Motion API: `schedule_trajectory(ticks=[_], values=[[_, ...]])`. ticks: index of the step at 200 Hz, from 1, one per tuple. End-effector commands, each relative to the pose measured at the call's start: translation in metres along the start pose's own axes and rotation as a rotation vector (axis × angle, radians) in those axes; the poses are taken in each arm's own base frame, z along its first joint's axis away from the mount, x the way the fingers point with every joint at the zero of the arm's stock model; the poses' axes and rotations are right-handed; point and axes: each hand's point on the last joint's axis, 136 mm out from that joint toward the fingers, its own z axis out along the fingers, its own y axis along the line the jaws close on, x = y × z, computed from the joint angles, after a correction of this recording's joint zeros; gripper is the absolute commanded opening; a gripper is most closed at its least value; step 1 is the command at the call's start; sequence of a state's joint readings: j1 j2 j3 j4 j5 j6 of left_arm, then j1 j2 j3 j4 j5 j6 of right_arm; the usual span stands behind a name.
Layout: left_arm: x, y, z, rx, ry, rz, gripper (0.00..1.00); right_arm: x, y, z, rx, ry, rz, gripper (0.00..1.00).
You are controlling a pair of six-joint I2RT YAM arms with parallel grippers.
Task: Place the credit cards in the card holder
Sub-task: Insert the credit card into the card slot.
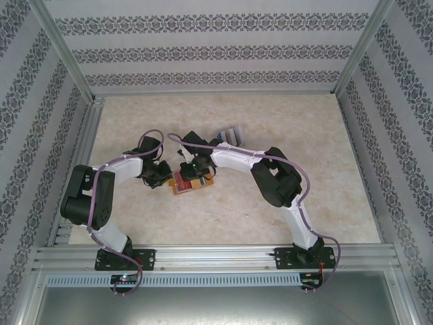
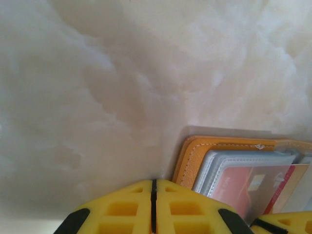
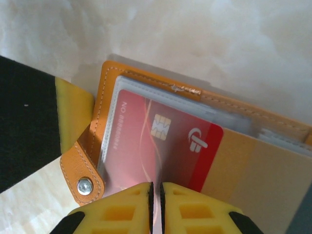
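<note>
You are in the middle of the insert step. The card holder (image 3: 253,161) is lying open on the counter (image 1: 304,128) between the two arms, and a red card (image 3: 146,141) is sitting partway inside its clear pocket (image 3: 146,95), with one end poking out bare. Your right gripper (image 3: 157,207) is resting at the card's near edge with its fingers almost together, just a thin slit between them. The card is lying flat beneath them rather than pinched edge-on, so they appear to be nudging it, not clamping it. Your left gripper (image 2: 153,207) is showing its fingers pressed together on nothing, just beside the holder's stitched outer edge, seemingly bracing it. The next move is probably calling for a gentle push to slide the card deeper into the pocket while keeping the holder from skidding. More credit cards (image 1: 231,133) are waiting in a small stack farther back on the counter, beyond the right arm (image 1: 270,172). Both arms are reaching forward and bending inward, the left arm (image 1: 111,169) curving toward the centre, and the wrists are angling down so the grippers are meeting over the holder.
</note>
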State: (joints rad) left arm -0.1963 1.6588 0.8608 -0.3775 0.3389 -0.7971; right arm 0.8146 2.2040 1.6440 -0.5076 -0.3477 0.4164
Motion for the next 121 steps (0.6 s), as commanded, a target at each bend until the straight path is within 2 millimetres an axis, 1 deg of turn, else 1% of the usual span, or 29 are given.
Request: schedule_trajectory(ticks=[1, 39, 69, 97, 109, 121], values=[[0.014, -0.022, 0.02, 0.08, 0.055, 0.057, 0.09, 0.007, -0.005, 0.002, 0.025, 0.027, -0.007, 0.16], [0.014, -0.021, 0.022, 0.077, 0.058, 0.06, 0.09, 0.007, -0.016, -0.012, 0.015, -0.005, 0.026, 0.16], [0.013, -0.022, 0.023, 0.078, 0.057, 0.06, 0.09, 0.002, -0.011, -0.023, -0.026, -0.034, 0.027, 0.16], [0.013, -0.022, 0.022, 0.079, 0.056, 0.059, 0.09, -0.006, -0.002, -0.032, -0.061, -0.068, 0.024, 0.16], [0.013, -0.022, 0.022, 0.08, 0.055, 0.059, 0.09, -0.008, -0.002, -0.034, -0.054, -0.076, 0.022, 0.16], [0.013, -0.022, 0.022, 0.078, 0.057, 0.059, 0.09, -0.007, -0.008, -0.034, -0.028, -0.076, 0.025, 0.16]])
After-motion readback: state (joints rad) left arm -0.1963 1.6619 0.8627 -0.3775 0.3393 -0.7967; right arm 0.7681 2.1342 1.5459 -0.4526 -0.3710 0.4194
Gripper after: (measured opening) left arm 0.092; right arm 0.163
